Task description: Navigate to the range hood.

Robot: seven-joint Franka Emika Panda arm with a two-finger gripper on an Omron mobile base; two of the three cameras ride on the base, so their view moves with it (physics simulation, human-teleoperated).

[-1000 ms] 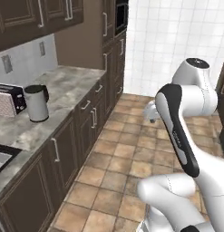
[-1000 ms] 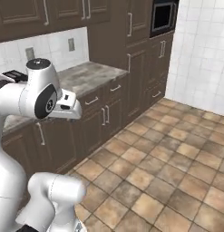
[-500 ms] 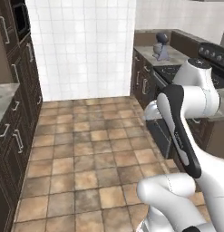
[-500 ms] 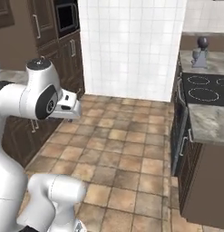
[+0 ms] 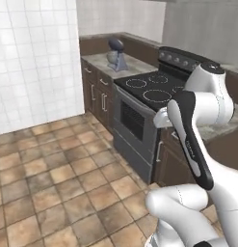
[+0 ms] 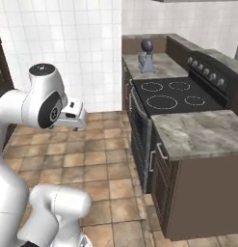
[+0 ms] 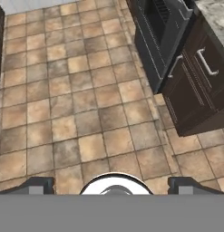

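The black cooktop range (image 6: 171,92) (image 5: 152,89) with four burner rings stands ahead on the right, and its oven front (image 7: 161,27) faces the tiled floor. The range hood sits above the frames, apart from a thin grey strip (image 6: 197,1) at the very top over the stove. My gripper (image 7: 112,188) points down at the floor, open, with its two dark fingertips (image 7: 38,185) far apart and nothing between them. The hand (image 6: 74,115) (image 5: 161,118) hangs in front of the arm, short of the range.
A grey stand mixer (image 6: 147,55) (image 5: 115,54) stands on the counter beyond the range. A stone counter (image 6: 197,132) over dark cabinets (image 7: 195,86) flanks the range on the near side. A white tiled wall (image 5: 33,58) closes the left. Brown floor tiles (image 7: 81,104) lie open before the oven.
The whole view has swung right: from the left counter with kettle and toaster, past the white tiled wall, to the range and mixer. The arm keeps its pose.
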